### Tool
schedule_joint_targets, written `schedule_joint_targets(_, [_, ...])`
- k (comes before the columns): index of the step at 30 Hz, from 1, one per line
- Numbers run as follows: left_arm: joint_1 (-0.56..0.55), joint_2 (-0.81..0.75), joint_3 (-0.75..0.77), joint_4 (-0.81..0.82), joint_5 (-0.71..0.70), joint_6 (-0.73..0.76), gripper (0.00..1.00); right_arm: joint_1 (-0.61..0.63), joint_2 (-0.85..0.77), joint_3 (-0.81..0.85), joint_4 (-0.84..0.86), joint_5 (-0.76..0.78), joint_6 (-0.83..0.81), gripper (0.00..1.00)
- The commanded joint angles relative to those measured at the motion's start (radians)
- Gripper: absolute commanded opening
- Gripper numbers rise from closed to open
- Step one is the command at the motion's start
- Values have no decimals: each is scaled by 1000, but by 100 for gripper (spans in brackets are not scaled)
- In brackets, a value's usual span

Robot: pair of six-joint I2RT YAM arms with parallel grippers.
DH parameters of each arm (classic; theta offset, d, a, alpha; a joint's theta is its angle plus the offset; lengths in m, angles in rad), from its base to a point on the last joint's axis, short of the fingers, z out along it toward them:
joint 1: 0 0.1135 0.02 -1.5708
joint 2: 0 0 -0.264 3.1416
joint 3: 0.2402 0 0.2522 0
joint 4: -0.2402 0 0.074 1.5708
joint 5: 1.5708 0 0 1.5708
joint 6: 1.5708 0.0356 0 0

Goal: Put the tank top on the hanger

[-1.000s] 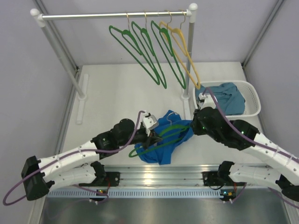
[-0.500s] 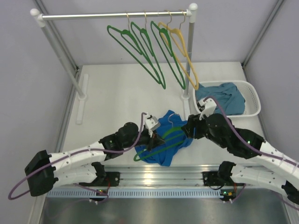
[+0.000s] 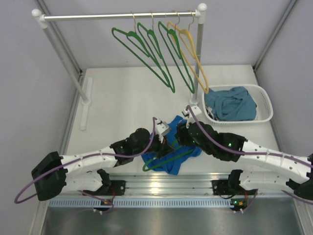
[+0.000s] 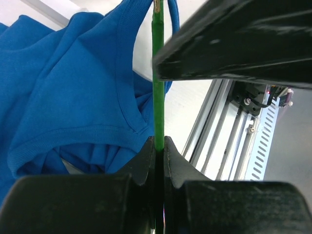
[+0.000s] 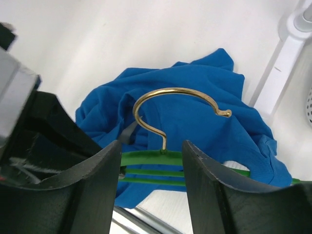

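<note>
The royal-blue tank top (image 3: 172,165) lies crumpled near the table's front edge, also seen as blue folds (image 4: 73,97) in the left wrist view. A green hanger (image 3: 165,159) lies across it. My left gripper (image 3: 165,143) is shut on the hanger's thin green bar (image 4: 158,97), which runs straight up from between the jaws. My right gripper (image 5: 151,146) is open just above the hanger's top; its two fingers straddle the neck below the brass hook (image 5: 175,95) without touching it. The tank top (image 5: 209,117) lies under the hook. The right arm's black body (image 4: 243,44) crowds the left wrist view.
A rail (image 3: 117,16) at the back carries three green hangers (image 3: 146,54) and a yellow hanger (image 3: 193,54). A white basket (image 3: 264,105) at the right holds a teal garment (image 3: 232,104). The rack's white right post (image 3: 199,58) stands just behind the tank top.
My right gripper has opened and swung left from the tank top's right side to over the hanger's hook. The left gripper has shifted slightly right, still gripping the hanger.
</note>
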Motion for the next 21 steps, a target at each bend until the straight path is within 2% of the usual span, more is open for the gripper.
schedule_joint_targets(1, [-2, -14, 23, 145, -12, -19, 0, 14, 32, 4, 37, 93, 32, 52])
schedule_joint_targets(7, [-5, -15, 2, 184, 4, -31, 0, 16, 17, -50, 84, 125, 47, 51])
schedule_joint_targets(13, [-5, 7, 3, 202, 37, -44, 0, 16, 20, -83, 126, 136, 52, 45])
schedule_joint_targets(17, [-5, -1, -7, 223, 36, -54, 1, 17, 20, -100, 129, 142, 58, 33])
schedule_joint_targets(20, [-7, 4, -7, 228, 44, -57, 4, 16, 10, -111, 130, 151, 58, 19])
schedule_joint_targets(21, [-7, 8, -6, 227, 45, -59, 6, 16, 9, -113, 130, 153, 57, 11])
